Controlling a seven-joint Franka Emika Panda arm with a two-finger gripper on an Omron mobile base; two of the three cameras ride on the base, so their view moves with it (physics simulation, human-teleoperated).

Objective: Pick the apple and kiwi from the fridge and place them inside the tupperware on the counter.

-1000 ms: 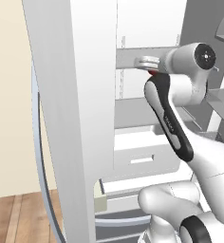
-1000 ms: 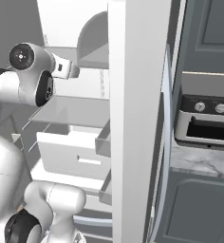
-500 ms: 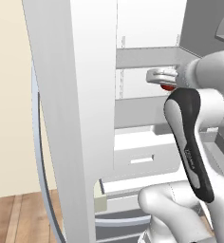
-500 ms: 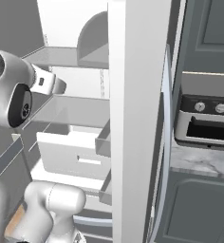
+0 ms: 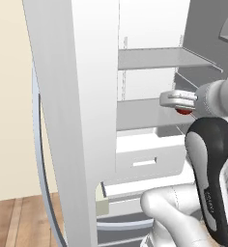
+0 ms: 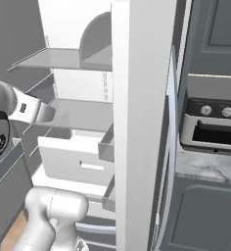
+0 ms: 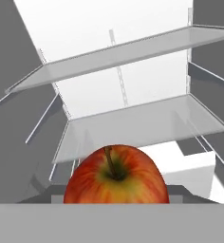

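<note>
The apple (image 7: 116, 175), red with yellow streaks and a brown stem, sits close in the hand view between the jaws of my gripper (image 7: 116, 195). In the left base view the gripper (image 5: 176, 100) is shut on the apple (image 5: 184, 111), a red patch just under the hand, level with the middle shelf (image 5: 140, 113) of the open fridge (image 5: 77, 96). The right base view has the gripper (image 6: 43, 112) at the left, in front of the fridge (image 6: 142, 122) shelves. The kiwi and the tupperware are out of view. A strip of the counter (image 6: 205, 169) lies at the right.
The fridge's open door edge (image 6: 137, 73) stands between the arm and the counter. A silver-white toaster (image 6: 210, 127) sits on the counter under dark cabinets (image 6: 220, 29). White drawers (image 5: 145, 159) lie below the shelves. My own elbow (image 5: 210, 169) rises close in front.
The gripper, still shut on the apple, has drawn back from the upper shelf area, lower and out toward the fridge front. The elbow has swung closer to the camera.
</note>
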